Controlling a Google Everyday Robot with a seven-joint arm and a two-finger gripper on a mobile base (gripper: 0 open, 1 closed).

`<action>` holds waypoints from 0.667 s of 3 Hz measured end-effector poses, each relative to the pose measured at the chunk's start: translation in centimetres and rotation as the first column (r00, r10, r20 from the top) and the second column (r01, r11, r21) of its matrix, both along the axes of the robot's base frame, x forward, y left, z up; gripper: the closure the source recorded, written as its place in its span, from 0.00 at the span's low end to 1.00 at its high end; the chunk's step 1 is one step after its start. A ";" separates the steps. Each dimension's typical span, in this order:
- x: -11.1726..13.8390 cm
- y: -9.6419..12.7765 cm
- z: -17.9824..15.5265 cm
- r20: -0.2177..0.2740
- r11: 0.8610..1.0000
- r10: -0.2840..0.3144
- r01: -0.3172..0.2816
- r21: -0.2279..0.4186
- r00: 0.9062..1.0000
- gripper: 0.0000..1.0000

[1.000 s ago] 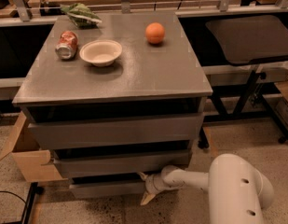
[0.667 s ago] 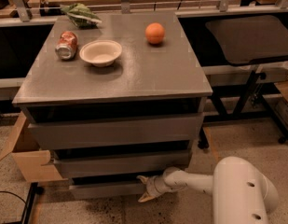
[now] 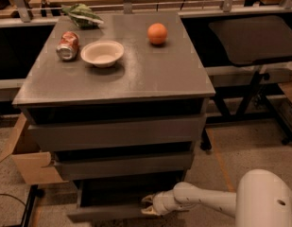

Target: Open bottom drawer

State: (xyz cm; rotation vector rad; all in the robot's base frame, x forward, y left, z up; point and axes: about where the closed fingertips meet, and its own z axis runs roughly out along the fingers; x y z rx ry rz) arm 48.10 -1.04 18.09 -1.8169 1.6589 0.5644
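Note:
The grey cabinet has three flat drawer fronts. The bottom drawer (image 3: 107, 212) stands pulled out toward me, its dark box interior showing above its short grey front panel. My gripper (image 3: 148, 205) sits at the right end of that front panel, at the drawer's top edge, on a white arm reaching in from the lower right. The mid-sized drawer front (image 3: 124, 166) and the tallest drawer front (image 3: 117, 133) above it are pushed in.
On the cabinet top (image 3: 150, 74) lie a white bowl (image 3: 102, 53), a crushed can (image 3: 67, 46), an orange (image 3: 157, 33) and a green bag (image 3: 81, 14). A cardboard box (image 3: 30, 162) stands at the cabinet's left. A black chair (image 3: 252, 39) stands to the right.
The bottom drawer has slid out toward me and its dark interior now shows. My gripper has moved with the drawer's front edge.

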 end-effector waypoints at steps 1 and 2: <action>-0.2 0.0 0.5 0.000 1.000 0.000 0.000 0.000 1.000 1.00; -0.2 0.0 0.5 0.000 1.000 0.000 0.000 0.000 1.000 1.00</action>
